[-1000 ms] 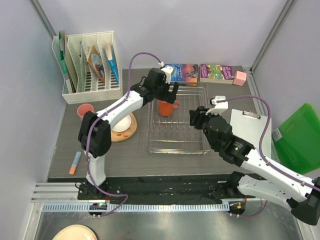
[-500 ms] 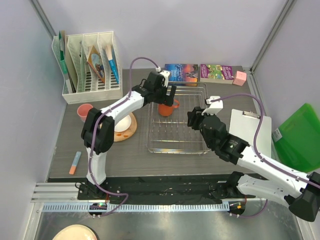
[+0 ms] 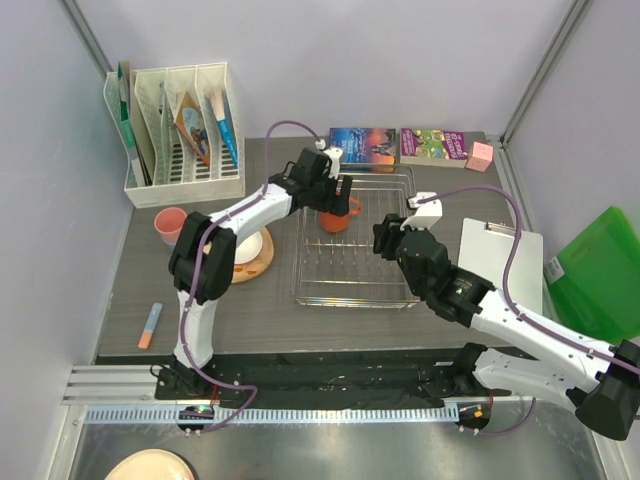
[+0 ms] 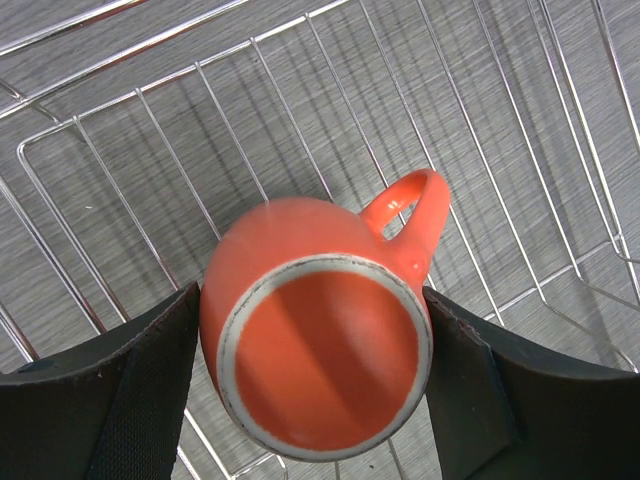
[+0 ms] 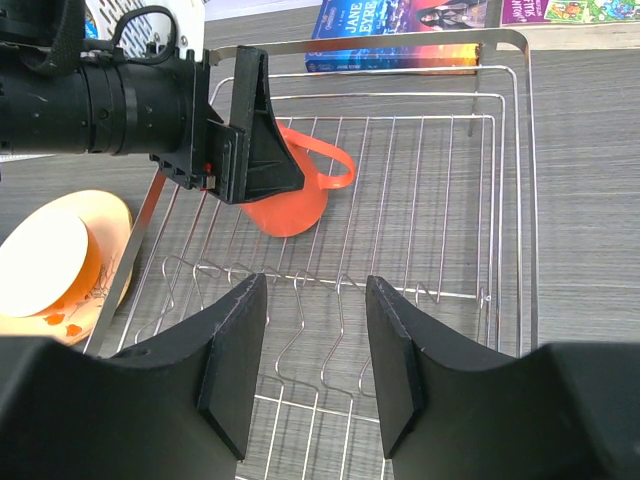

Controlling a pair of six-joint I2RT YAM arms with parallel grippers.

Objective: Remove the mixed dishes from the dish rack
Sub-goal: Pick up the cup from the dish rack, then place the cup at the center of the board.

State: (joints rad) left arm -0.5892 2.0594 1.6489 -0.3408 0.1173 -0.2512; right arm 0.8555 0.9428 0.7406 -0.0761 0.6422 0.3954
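Observation:
The orange handled mug [image 3: 333, 219] stands upside down at the far left of the silver wire dish rack [image 3: 355, 297]. My left gripper [image 3: 333, 200] is lowered over it. In the left wrist view the fingers [image 4: 150, 390] press both sides of the mug [image 4: 320, 360] above the rack wires [image 4: 150, 100]. My right gripper [image 3: 386, 236] hovers open and empty over the rack's right half [image 5: 315, 370]. The mug [image 5: 290, 205] and rack [image 5: 512, 200] show ahead of it. The orange bowl [image 3: 245, 246] sits on the floral plate [image 3: 263, 263] left of the rack. The pink cup [image 3: 170, 222] stands further left. The light blue cup is out of view.
A white file organiser [image 3: 180, 130] stands at the back left. Two books [image 3: 362, 146] [image 3: 432, 144] and a pink block [image 3: 481, 155] lie behind the rack. A clipboard [image 3: 500, 262] and a green folder [image 3: 595, 275] lie to the right. A marker [image 3: 150, 325] lies front left.
My left gripper has come down over the orange mug, so its fingers now sit on both sides of it. My right gripper has stayed in about the same place over the rack.

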